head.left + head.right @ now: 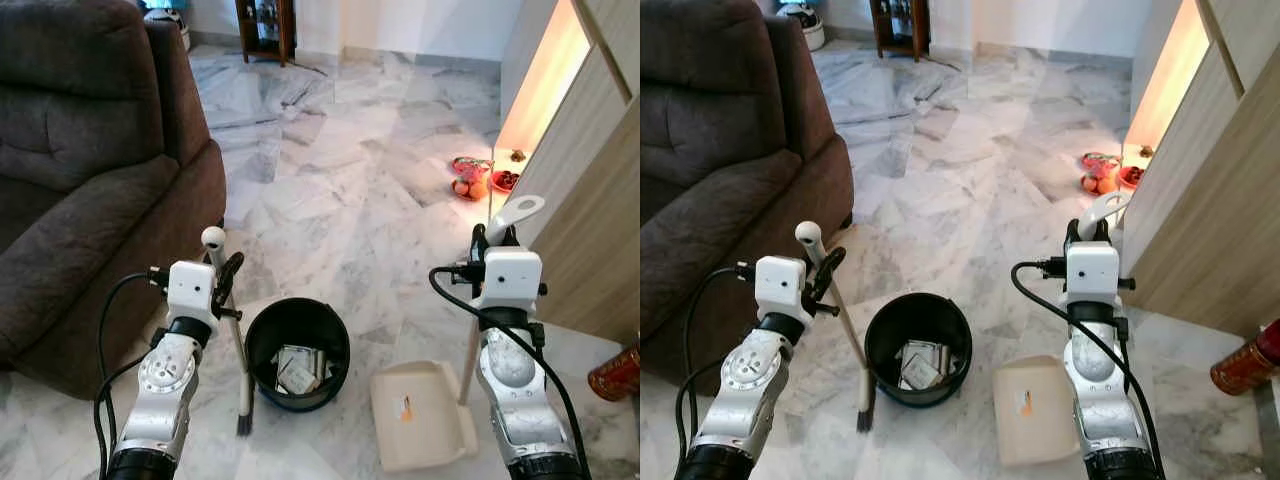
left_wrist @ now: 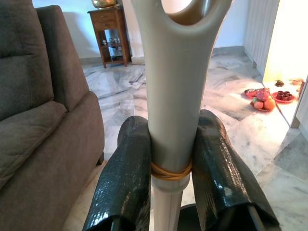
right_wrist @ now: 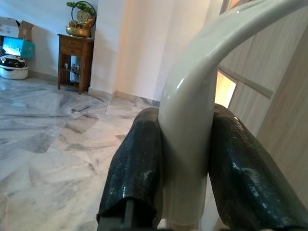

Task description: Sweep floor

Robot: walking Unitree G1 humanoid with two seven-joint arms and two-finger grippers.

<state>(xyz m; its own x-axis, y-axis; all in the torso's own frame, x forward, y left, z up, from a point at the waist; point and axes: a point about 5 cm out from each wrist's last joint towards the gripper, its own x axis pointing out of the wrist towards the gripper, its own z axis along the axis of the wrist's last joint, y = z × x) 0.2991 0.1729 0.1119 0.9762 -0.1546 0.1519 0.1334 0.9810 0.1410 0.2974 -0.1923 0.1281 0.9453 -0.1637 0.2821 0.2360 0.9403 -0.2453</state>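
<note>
My left gripper is shut on the white handle of a small broom, which stands almost upright with its dark bristles on the marble floor left of a black bin. In the left wrist view both black fingers clamp the broom handle. My right gripper is shut on the curved white handle of a cream dustpan, whose pan rests on the floor right of the bin. The right wrist view has the fingers pressed on the dustpan handle. Crumpled paper lies inside the bin.
A dark brown sofa fills the left side. A wooden cabinet wall runs along the right, with a red plate of fruit on the floor by it and a red tin at the right edge. A wooden side table stands far back.
</note>
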